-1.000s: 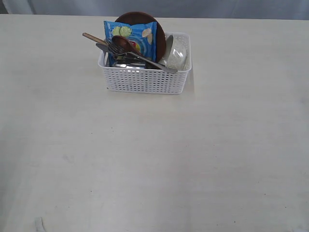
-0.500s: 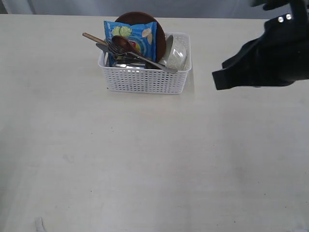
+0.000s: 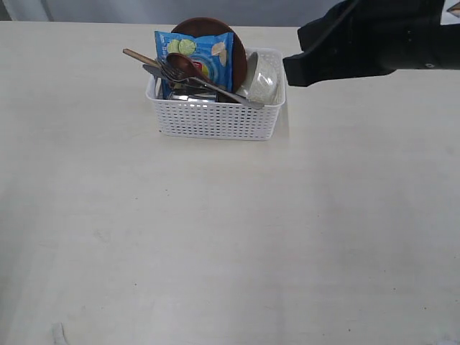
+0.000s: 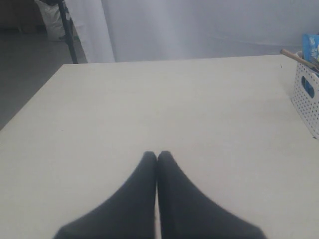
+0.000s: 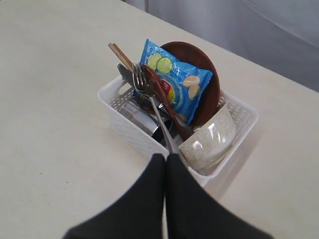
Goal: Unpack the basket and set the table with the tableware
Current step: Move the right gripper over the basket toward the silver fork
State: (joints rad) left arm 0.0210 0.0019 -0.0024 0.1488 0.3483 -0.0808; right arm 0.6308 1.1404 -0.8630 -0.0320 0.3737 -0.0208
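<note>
The white basket (image 3: 215,118) stands at the back of the table (image 3: 215,237), still packed. In it lean the brown plate (image 3: 208,25), the cream bowl (image 3: 264,79), the fork (image 5: 149,102), the wooden spoon (image 5: 162,89), the chopsticks (image 5: 119,52) and the knife (image 3: 152,70). A steel cup (image 5: 142,117) lies low inside. My right gripper (image 3: 289,72) hovers shut just right of the basket; in the right wrist view its tips (image 5: 165,157) hang over the near rim beside the bowl (image 5: 212,139). My left gripper (image 4: 157,154) is shut over bare table, far from the basket (image 4: 306,94).
A blue chip bag (image 3: 198,54) stands in the basket in front of the plate. The dark right arm (image 3: 388,39) reaches in from the upper right. A grey curtain and a dark stand (image 4: 67,30) lie beyond the table's far edge.
The right arm came into view from the right and has swung down and left, bringing its shut gripper next to the basket. Nothing in the basket has moved.
</note>
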